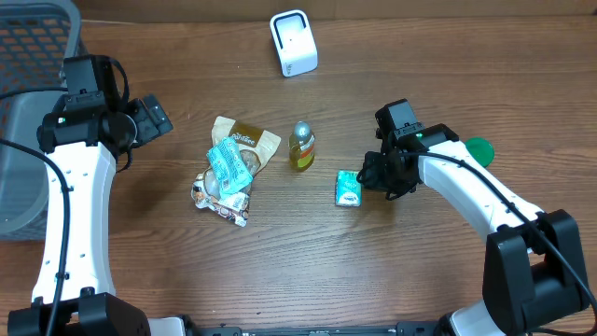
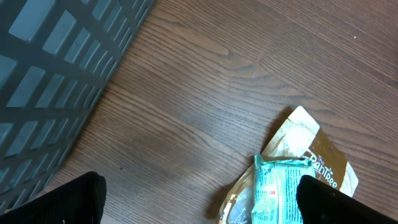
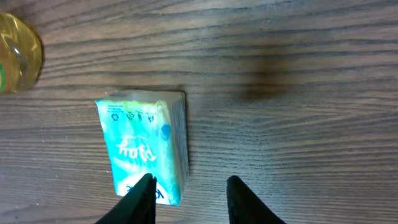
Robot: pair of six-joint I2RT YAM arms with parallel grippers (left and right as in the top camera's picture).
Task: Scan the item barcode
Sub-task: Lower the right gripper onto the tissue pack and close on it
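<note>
A small teal tissue pack lies flat on the wood table, left of my right gripper. In the right wrist view the pack shows its printed top. My right gripper is open, and its left finger overlaps the pack's near right corner, with the pack's right edge and bare wood between the fingers. The white barcode scanner stands at the table's far edge. My left gripper hangs wide open and holds nothing. Between its fingertips lie bare wood and the edge of a snack pile.
A small bottle of yellow liquid stands left of the pack. A pile of snack packets, a teal one on a tan pouch, lies mid-table. A grey basket sits far left. A green object shows behind the right arm.
</note>
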